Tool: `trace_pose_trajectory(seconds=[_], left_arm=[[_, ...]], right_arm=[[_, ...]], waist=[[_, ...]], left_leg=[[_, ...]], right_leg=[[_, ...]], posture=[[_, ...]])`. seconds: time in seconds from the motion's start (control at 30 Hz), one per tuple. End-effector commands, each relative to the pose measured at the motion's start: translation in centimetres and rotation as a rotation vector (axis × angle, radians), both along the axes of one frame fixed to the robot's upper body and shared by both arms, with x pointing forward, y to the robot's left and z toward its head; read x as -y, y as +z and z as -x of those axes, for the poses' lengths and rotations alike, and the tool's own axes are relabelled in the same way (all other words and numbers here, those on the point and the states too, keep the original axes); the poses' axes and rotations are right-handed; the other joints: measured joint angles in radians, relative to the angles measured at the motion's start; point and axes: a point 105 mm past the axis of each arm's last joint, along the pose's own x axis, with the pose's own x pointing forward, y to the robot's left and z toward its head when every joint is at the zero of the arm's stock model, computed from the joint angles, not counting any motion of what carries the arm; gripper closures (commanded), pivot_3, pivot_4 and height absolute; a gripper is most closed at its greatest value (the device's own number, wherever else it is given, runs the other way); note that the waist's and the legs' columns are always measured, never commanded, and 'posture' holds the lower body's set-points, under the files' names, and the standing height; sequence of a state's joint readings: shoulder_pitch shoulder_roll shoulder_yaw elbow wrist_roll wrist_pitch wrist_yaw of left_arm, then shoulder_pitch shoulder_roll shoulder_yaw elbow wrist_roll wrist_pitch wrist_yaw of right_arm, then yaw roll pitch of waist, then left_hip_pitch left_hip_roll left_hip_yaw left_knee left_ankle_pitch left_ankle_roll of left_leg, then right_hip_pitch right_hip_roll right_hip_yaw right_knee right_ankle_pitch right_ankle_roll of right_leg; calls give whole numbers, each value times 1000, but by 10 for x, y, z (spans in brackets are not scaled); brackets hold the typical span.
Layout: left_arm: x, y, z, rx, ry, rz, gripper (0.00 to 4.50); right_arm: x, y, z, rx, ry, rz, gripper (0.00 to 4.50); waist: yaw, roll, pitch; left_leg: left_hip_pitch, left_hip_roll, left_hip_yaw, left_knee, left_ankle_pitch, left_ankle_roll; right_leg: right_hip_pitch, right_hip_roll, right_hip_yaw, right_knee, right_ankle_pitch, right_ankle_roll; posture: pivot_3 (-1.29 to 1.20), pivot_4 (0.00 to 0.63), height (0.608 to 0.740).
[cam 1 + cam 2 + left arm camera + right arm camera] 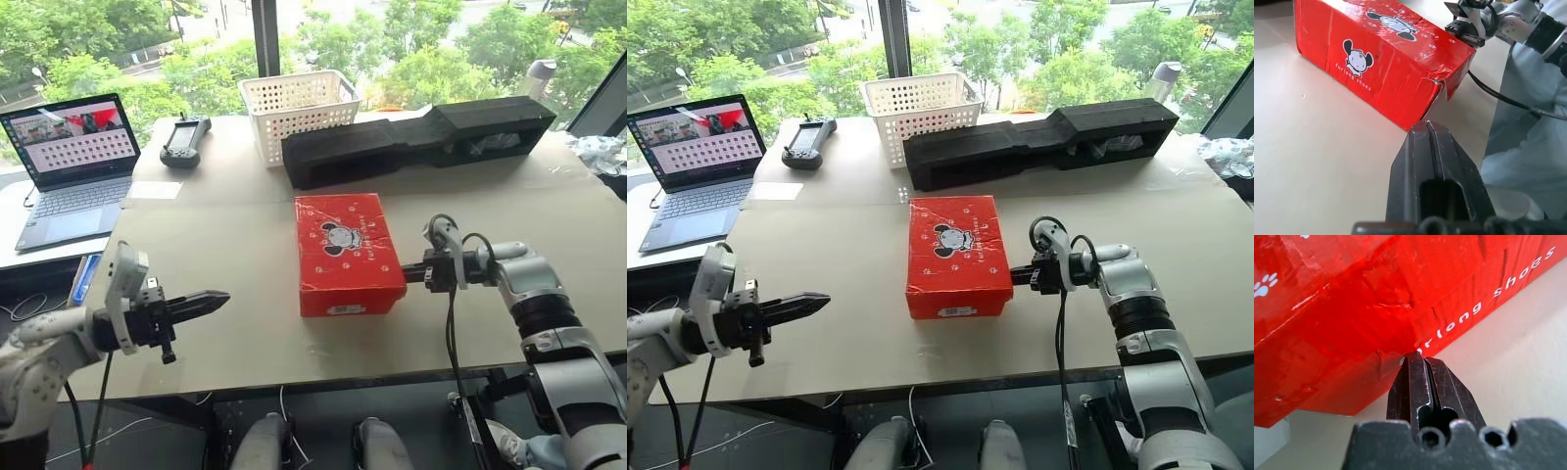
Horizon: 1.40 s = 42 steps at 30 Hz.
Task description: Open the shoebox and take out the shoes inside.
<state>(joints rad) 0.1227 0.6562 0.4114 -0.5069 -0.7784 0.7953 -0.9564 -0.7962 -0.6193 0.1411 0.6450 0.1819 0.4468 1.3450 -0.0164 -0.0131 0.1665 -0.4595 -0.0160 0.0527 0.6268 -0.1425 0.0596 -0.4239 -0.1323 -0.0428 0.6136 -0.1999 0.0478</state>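
Note:
The red shoebox (348,250), with a cartoon dog on its lid, lies closed in the middle of the table. The shoes are hidden inside it. My right gripper (404,271) is shut, and its fingertips (1415,356) press against the box's right side at the lower edge of the lid. My left gripper (220,297) is also shut and empty. It hovers near the table's front left, well apart from the box and pointing toward it. From the left wrist, the box's near corner (1437,83) shows a torn flap just beyond my closed fingertips (1427,126).
A white lattice basket (299,108) and a long black foam block (421,137) stand behind the box. A laptop (73,162) and a handheld controller (184,140) sit at the back left. The table's front edge (323,377) runs close below the box.

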Motion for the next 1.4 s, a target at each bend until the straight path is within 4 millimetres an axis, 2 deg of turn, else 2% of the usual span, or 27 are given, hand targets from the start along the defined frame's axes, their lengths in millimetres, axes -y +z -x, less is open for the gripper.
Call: trace_pose_trajectory(seconds=[0.03, 0.17, 0.3, 0.37, 0.57, 0.77, 0.87, 1.03, 1.13, 1.2, 1.27, 1.3, 1.4], left_arm=[[17, 8, 15, 64, -50, -23, 4500], [19, 9, 14, 72, -39, -23, 4500], [21, 12, 14, 79, -55, -34, 4500], [20, 13, 13, 83, -51, -39, 4500], [21, 13, 12, 89, -55, -50, 4500], [22, 14, 11, 95, -58, -53, 4500], [24, 14, 10, 106, -55, -59, 4500], [24, 15, 9, 113, -47, -57, 4500], [23, 14, 9, 110, -36, -59, 4500], [24, 13, 9, 111, -30, -56, 4500], [25, 14, 9, 114, -29, -54, 4500], [25, 15, 9, 116, -30, -53, 4500], [25, 18, 10, 123, -32, -50, 4500]], right_arm=[[-3, 25, -4, 58, 12, -67, 4493], [-6, 41, -5, 79, 31, -107, 4493], [-16, 71, 2, 126, 104, -204, 4493], [-18, 79, 2, 132, 109, -232, 4493], [-25, 97, 4, 151, 117, -287, 4493], [-39, 109, 12, 228, 180, -212, 4493], [-64, 124, 27, 347, 289, -112, 4493], [-112, 145, 34, 509, 312, -57, 4493], [-144, 184, 30, 587, 216, -217, 4493], [-154, 207, 33, 598, 172, -335, 4493], [-152, 231, 33, 582, 125, -470, 4493], [-146, 234, 28, 577, 90, -486, 4493], [-130, 221, 14, 564, 26, -415, 4493]], waist=[[2, 0, 0], [4, 0, 0], [2, 0, 0], [1, 0, 0], [4, 0, 0], [5, 0, 0], [3, 0, 0], [-1, 0, 0], [-2, 0, 0], [0, 1, 0], [9, 0, 0], [15, 0, 0], [27, -1, -1]], left_leg=[[0, 0, 0, 0, 0, 0], [0, 1, 0, 0, -1, -1], [0, 0, 0, 0, -1, -1], [0, 0, 1, 0, -1, -1], [0, 1, 1, 0, -1, -1], [0, 0, 1, 0, -1, -1], [0, 1, 1, -1, -1, -1], [0, 3, 3, -1, -1, -2], [0, 3, 3, -1, -2, -3], [-1, 4, 5, -2, -2, -3], [-2, 3, 5, -2, -2, -3], [-2, 3, 5, -2, -2, -3], [-3, 2, 5, -2, -2, -4]], right_leg=[[0, 0, 0, 0, -1, -2], [-1, 0, 0, 0, -1, -3], [-1, 0, 0, 0, -1, -3], [-1, 1, 0, 0, -1, -3], [-1, 1, 0, 0, -1, -3], [-1, 1, 0, -1, -1, -3], [-2, 1, 1, -1, -1, -3], [-5, 1, 2, 0, -1, -3], [-8, 1, 2, 0, -1, -4], [-11, 1, 3, 1, 0, -5], [-13, 1, 3, 2, 0, -4], [-13, 1, 2, 2, 3, 0], [-12, 1, 1, -1, 3, -2]], posture=[[0, 150, 731], [0, 150, 731], [0, 150, 731], [0, 150, 731], [0, 150, 731], [0, 150, 731], [0, 150, 731], [0, 150, 731], [0, 150, 731], [0, 150, 731], [0, 150, 731], [0, 150, 731], [0, 150, 731]])
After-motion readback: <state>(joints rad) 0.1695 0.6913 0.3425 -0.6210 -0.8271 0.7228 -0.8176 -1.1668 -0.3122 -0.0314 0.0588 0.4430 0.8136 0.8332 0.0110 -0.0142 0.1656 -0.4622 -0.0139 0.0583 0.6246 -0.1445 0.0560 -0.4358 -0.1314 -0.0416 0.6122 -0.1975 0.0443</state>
